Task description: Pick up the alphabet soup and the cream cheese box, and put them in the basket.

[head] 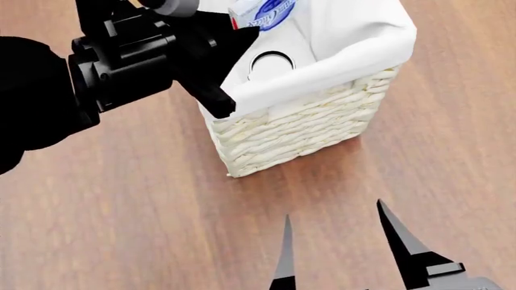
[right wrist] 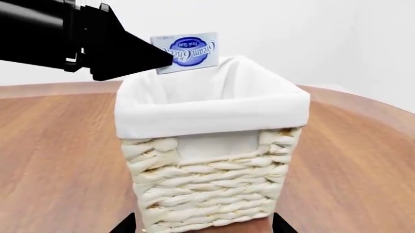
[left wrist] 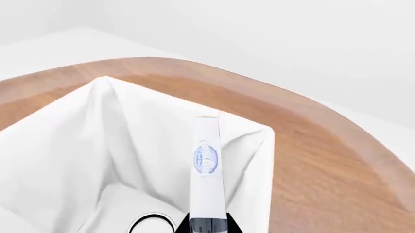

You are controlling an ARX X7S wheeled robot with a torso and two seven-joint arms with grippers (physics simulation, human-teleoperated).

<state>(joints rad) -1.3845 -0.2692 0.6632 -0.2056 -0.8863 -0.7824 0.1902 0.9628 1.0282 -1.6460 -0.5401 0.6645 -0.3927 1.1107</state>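
The left gripper (head: 229, 36) holds the box (right wrist: 186, 51) in its fingers above the open basket (right wrist: 214, 174), ready for release, with a can seemingly already inside, while the right gripper (head: 339, 241) waits empty, fingers wide.

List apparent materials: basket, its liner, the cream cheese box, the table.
Basket: pale woven wicker, matte, going by the plaited strands. Liner: white cloth, judging by soft folds over the rim. Cream cheese box, in the left claw: looks like printed card, thin, flat, sharp-edged. Table: wood or wood-look veneer, with visible grain and a slight sheen; a render can't settle which.
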